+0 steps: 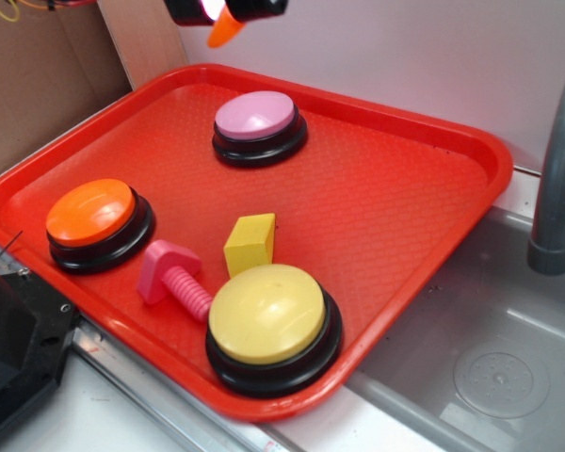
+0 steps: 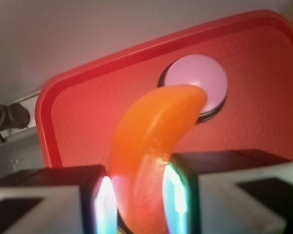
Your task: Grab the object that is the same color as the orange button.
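The gripper is clamped on the orange crescent, high above the red tray. The orange button sits at the tray's nine o'clock.

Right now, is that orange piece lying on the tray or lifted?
Lifted: the gripper pinches the orange piece above the tray.

Exterior view looks down obliquely across the whole red tray; the wrist view peers close past the tool, sharing the pink-topped button.
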Controlling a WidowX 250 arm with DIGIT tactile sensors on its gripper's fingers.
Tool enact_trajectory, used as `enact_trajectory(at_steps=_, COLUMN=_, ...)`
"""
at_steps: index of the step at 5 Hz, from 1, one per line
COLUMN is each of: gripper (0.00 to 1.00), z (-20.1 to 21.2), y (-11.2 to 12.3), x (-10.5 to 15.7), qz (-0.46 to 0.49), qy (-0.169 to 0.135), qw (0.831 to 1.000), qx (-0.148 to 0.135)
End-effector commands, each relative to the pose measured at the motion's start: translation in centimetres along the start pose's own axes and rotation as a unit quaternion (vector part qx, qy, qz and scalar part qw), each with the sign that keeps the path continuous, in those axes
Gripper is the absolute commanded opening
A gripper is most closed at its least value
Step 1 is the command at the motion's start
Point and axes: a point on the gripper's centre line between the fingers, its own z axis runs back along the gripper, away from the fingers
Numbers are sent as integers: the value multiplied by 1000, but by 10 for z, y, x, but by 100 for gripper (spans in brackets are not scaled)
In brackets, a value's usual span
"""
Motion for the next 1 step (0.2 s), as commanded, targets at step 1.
enact_trajectory(at_steps=1, gripper=0, z=2, y=7, x=8, qz=1, qy=-14, qw=1000, qx=18)
